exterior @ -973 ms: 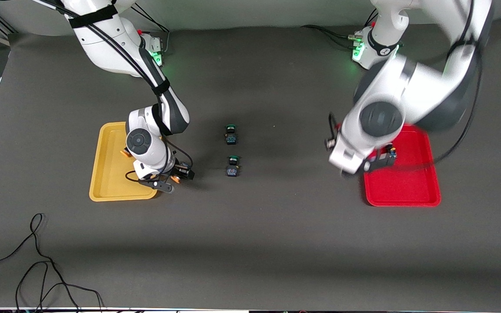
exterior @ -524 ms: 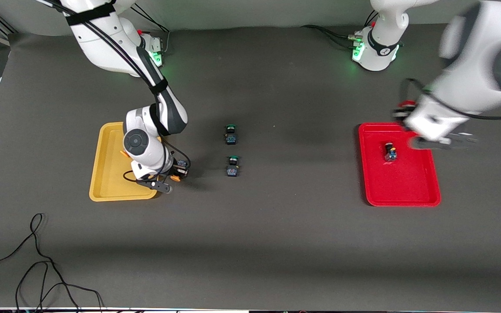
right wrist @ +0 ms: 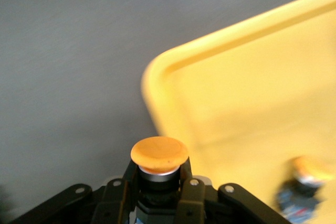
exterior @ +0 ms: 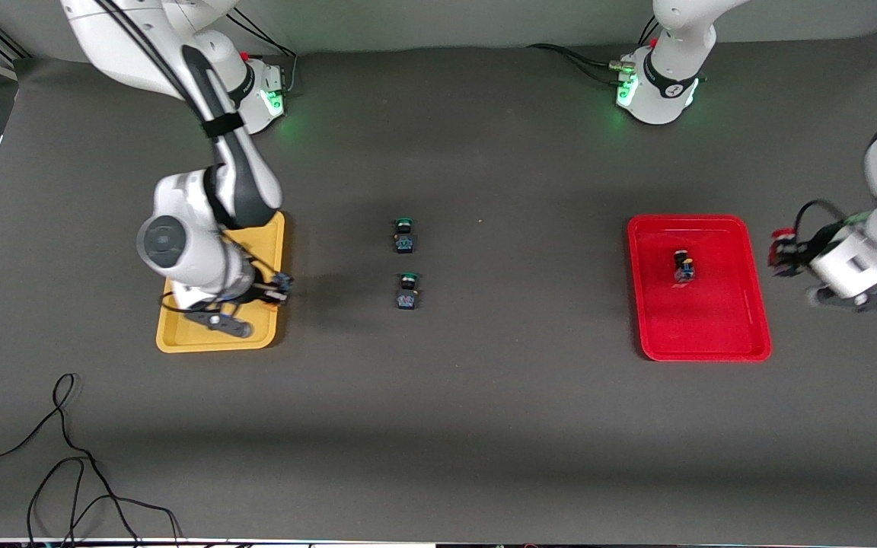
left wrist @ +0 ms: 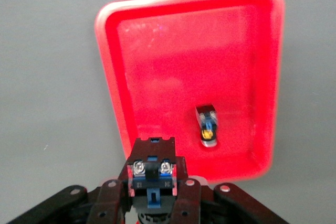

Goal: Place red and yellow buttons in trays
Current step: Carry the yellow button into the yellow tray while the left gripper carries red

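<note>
Both grippers clamped on buttons, one tray each

Right gripper [exterior: 256,298] over yellow tray [exterior: 180,339] edge, gripping yellow button [right wrist: 159,157]; another blurred inside. Left gripper [exterior: 857,293] off red tray [exterior: 705,346] at table's left-arm edge, pinching a button [left wrist: 152,174], swung out from over tray. One button [exterior: 684,266] inside. Two green switches [exterior: 405,234] mid dark mat [exterior: 438,418]

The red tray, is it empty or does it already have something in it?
Not empty. One small button switch lies inside the red tray, about midway along it. The left wrist view shows the same single switch on the tray floor.
</note>
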Tool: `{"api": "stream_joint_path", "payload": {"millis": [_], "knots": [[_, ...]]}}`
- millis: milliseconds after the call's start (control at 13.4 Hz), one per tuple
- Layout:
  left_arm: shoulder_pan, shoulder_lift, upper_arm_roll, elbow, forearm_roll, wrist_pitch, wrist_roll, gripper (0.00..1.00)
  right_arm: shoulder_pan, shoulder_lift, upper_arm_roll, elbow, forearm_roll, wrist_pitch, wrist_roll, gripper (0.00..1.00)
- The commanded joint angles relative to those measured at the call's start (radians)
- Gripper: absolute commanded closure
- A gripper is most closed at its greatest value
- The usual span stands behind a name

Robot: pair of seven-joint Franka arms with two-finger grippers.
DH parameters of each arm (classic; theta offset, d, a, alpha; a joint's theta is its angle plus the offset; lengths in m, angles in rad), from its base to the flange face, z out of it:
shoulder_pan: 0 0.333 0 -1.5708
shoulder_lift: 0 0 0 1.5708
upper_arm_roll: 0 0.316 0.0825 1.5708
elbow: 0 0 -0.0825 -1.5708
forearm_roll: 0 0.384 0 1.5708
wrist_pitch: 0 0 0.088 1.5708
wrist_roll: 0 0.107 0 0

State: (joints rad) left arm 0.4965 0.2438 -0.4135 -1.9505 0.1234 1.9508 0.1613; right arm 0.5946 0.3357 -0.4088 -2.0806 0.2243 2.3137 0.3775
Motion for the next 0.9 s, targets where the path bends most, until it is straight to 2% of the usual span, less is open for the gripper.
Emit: {"api": "stream_joint_path", "payload": {"millis": [0,150,374,524,599,673,748,823], "knots": [[0.002,0.131,-0.005,-0.021,0.083,0.147,-0.009,1.00,0.001,-0.007,-0.074,-0.065,0.026,0.036,-0.142,0.86],[0.001,0.195,0.016,-0.037,0.088,0.241,-0.009,1.00,-0.010,0.022,-0.076,-0.114,0.067,0.134,-0.196,0.86],[-0.004,0.253,0.031,-0.037,0.090,0.293,-0.011,1.00,-0.012,0.040,-0.077,-0.121,0.113,0.153,-0.252,0.82],[-0.003,0.258,0.033,-0.039,0.091,0.289,-0.011,0.86,-0.013,0.043,-0.077,-0.121,0.113,0.156,-0.253,0.77],[-0.004,0.256,0.033,-0.039,0.091,0.284,-0.012,0.37,-0.013,0.048,-0.077,-0.121,0.112,0.161,-0.253,0.73],[-0.007,0.241,0.033,-0.036,0.091,0.275,-0.009,0.01,-0.013,0.048,-0.077,-0.121,0.112,0.161,-0.253,0.53],[-0.010,0.206,0.032,-0.034,0.091,0.251,-0.009,0.00,-0.013,0.048,-0.077,-0.121,0.113,0.161,-0.255,0.15],[-0.010,0.168,0.025,-0.027,0.090,0.199,-0.011,0.00,-0.013,0.046,-0.077,-0.121,0.113,0.161,-0.255,0.00]]}}
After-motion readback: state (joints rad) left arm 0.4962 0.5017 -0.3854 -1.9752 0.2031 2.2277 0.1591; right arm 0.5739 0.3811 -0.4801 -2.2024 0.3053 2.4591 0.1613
